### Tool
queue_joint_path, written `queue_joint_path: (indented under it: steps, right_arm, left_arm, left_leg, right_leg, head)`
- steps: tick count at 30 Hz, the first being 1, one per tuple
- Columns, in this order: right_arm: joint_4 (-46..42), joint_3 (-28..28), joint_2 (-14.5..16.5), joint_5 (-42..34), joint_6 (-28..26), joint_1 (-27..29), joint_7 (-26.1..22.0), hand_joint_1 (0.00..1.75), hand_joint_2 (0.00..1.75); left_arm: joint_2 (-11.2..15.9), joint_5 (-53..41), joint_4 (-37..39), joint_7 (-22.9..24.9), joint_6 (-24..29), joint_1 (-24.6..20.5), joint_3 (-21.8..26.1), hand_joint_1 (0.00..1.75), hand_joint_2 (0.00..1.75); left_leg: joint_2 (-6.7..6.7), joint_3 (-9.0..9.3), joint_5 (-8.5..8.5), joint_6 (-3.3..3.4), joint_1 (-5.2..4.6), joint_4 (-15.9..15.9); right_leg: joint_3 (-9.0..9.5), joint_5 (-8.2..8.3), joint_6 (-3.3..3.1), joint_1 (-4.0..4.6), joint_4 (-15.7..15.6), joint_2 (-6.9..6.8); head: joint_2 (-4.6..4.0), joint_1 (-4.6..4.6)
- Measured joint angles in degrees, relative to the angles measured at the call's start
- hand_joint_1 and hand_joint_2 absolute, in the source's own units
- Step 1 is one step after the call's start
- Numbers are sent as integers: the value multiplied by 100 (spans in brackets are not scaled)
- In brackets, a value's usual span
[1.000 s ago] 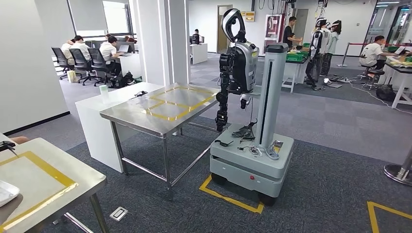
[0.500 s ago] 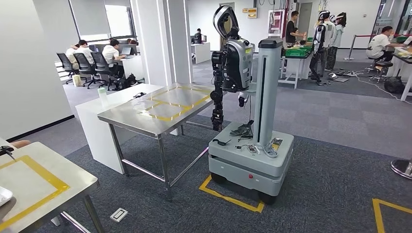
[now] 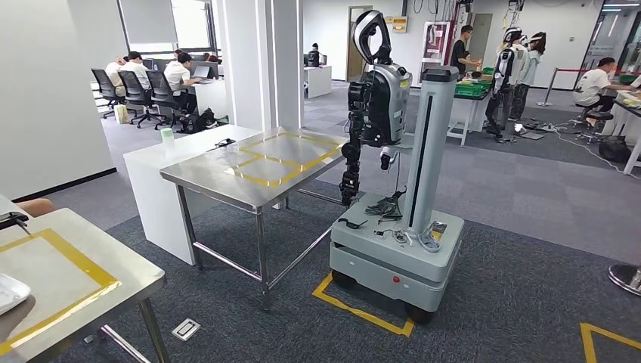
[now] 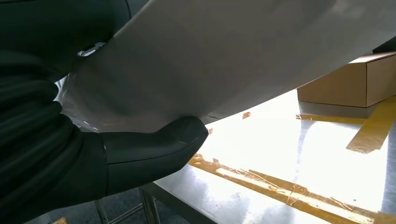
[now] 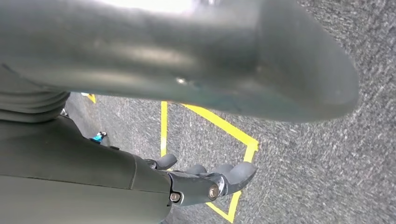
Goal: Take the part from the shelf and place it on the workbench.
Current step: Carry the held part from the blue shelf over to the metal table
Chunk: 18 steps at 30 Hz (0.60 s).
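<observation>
The part is a large smooth white shell. My left hand grips its edge with the thumb pressed under it, just above the steel workbench with its yellow tape. In the head view the part's white edge shows low on the left, casting a shadow on the workbench. My right hand hangs over grey carpet, its fingers loosely apart and holding nothing.
A cardboard box sits on the workbench beyond the part. A person's arm rests at its far left end. Ahead stand a steel table, a white counter and another robot on a wheeled base. People sit at desks.
The camera swung a little right, then back left and up, so the whole scene shifted. The part's edge stays low on the left over the workbench.
</observation>
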Motion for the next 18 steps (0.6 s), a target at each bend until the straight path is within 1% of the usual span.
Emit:
queue_joint_path:
  steps: [1, 2, 3, 4, 5, 6, 7, 9, 10, 11, 12, 13, 14, 15, 16, 17, 18]
  right_arm:
    - [0, 0, 2, -1, 0, 6, 1, 0, 0]
    - [0, 0, 3, -3, 0, 9, 2, 0, 0]
    - [0, 0, 2, -5, -2, 9, 3, 0, 0]
    - [0, 0, 1, -9, -4, 7, 5, 0, 0]
    - [0, 0, 0, -12, -7, 5, 7, 0, 0]
    - [0, 0, -1, -14, -9, 3, 8, 0, 0]
    - [0, 0, -1, -15, -10, 2, 8, 0, 0]
    - [0, 0, 3, -16, -10, -2, 7, 0, 0]
    - [0, -1, 4, -16, -10, -3, 7, 0, 0]
    - [0, -1, 5, -16, -10, -5, 7, 0, 0]
    - [0, -1, 5, -16, -10, -5, 7, 0, 0]
    - [0, -1, 5, -16, -10, -4, 8, 0, 0]
    - [0, -1, 6, -16, -9, -2, 8, 0, 0]
    - [0, -1, 9, -16, -9, 3, 8, 0, 0]
    - [0, -2, 12, -16, -8, 8, 8, 0, 0]
    - [0, -2, 16, -16, -8, 13, 8, 0, 0]
    - [0, -2, 19, -16, -8, 16, 8, 0, 0]
  left_arm:
    - [-1, -1, -1, -9, -3, 1, 14, 175, 175]
    - [-2, -6, -1, -13, -9, 1, 24, 175, 175]
    - [-5, -15, -1, -14, -20, 0, 29, 175, 175]
    - [-9, -29, -1, -11, -33, -3, 32, 175, 175]
    - [-14, -49, -1, -7, -47, -7, 35, 175, 175]
    - [-18, -68, -1, -5, -61, -10, 38, 175, 175]
    - [-18, -83, -1, -5, -73, -12, 41, 175, 175]
    - [-7, -96, -10, -9, -89, -4, 45, 175, 175]
    - [-1, -96, -14, -11, -93, -11, 50, 175, 175]
    - [4, -96, -18, -12, -97, -20, 56, 175, 175]
    - [4, -96, -17, -13, -101, -32, 63, 175, 175]
    - [2, -96, -14, -13, -107, -35, 71, 175, 175]
    - [-1, -96, -9, -13, -111, -25, 76, 175, 175]
    - [-4, -96, -4, -12, -117, -13, 80, 175, 175]
    - [-7, -96, -1, -13, -121, -4, 82, 175, 175]
    - [-5, -96, 1, -12, -122, -2, 85, 175, 175]
    - [-3, -96, 2, -11, -122, -2, 88, 175, 175]
  left_leg:
    - [-12, 23, -19, -1, -5, 3]
    - [-22, 55, -41, -8, -9, 5]
    - [-30, 87, -65, -20, -10, 5]
    - [-39, 111, -90, -40, -21, 9]
    - [-45, 127, -109, -67, -27, 6]
    - [-51, 134, -123, -98, -29, -4]
    - [-56, 143, -131, -134, -32, -22]
    - [-48, 164, -153, -199, -13, -31]
    - [-39, 127, -204, -226, -8, 69]
    - [-31, 31, -294, -250, -3, 276]
    - [-24, -136, -416, -269, 1, 599]
    - [-24, -355, -542, -291, 6, 978]
    - [-23, -560, -606, -311, 15, 1291]
    - [-21, -702, -565, -329, 28, 1451]
    - [-19, -742, -412, -346, 42, 1397]
    - [-11, -674, -164, -362, 57, 1127]
    - [10, -548, 94, -379, 72, 743]
  right_leg:
    - [17, 156, -15, 1, -127, 0]
    - [145, 386, -40, 6, -458, 3]
    - [319, 591, -78, 20, -866, 9]
    - [476, 728, -109, 35, -1221, 11]
    - [583, 793, -136, 53, -1460, 13]
    - [627, 784, -159, 70, -1561, 13]
    - [636, 764, -174, 78, -1580, 10]
    - [707, 766, -230, 57, -1657, 6]
    - [767, 767, -258, 41, -1708, 3]
    - [831, 763, -286, 26, -1754, 1]
    - [885, 740, -306, 25, -1775, -1]
    - [929, 707, -320, 23, -1780, -2]
    - [971, 668, -325, 20, -1780, -2]
    - [1020, 624, -320, 15, -1779, -2]
    - [1075, 577, -308, 8, -1777, -1]
    - [1137, 525, -286, -3, -1772, 0]
    - [1194, 469, -254, -12, -1766, 0]
  head:
    - [0, 0]
    - [0, 0]
    - [0, -1]
    - [0, -1]
    - [0, -2]
    - [0, -2]
    - [0, -2]
    - [1, -4]
    - [1, -7]
    - [1, -11]
    - [1, -15]
    - [1, -16]
    - [1, -18]
    - [1, -19]
    - [1, -19]
    - [0, -19]
    - [0, -20]
